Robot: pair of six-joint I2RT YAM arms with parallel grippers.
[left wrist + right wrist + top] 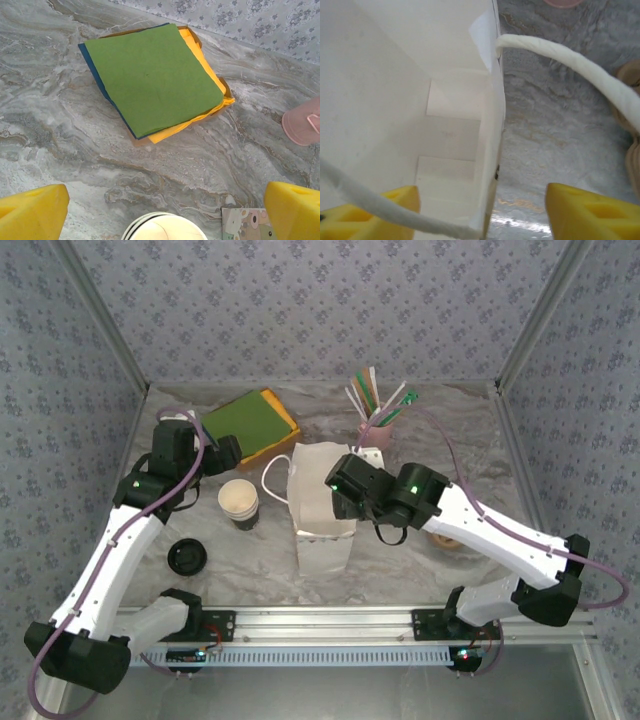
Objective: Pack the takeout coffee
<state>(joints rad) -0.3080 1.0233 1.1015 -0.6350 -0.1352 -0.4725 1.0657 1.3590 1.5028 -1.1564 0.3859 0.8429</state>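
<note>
A round black lid (186, 556) rests at the near left of the table; I cannot tell from above whether a dark cup stands under it. A lidless cup (238, 502) with a cream inside stands left of the upright white paper bag (320, 505), and its rim (165, 227) lies just below my left gripper (162, 212). That left gripper (225, 452) is open with nothing in it. My right gripper (482, 215) is open, straddling the bag's right wall (492, 150), one finger inside and one outside. The bag's inside looks bare.
A stack of green and yellow napkins (250, 420) (155, 75) lies at the back left. A pink cup (377, 430) (302, 122) of stirrers stands behind the bag. A brown object (447, 540) (630, 75) lies under my right arm. The bag's rope handle (570, 60) arches across.
</note>
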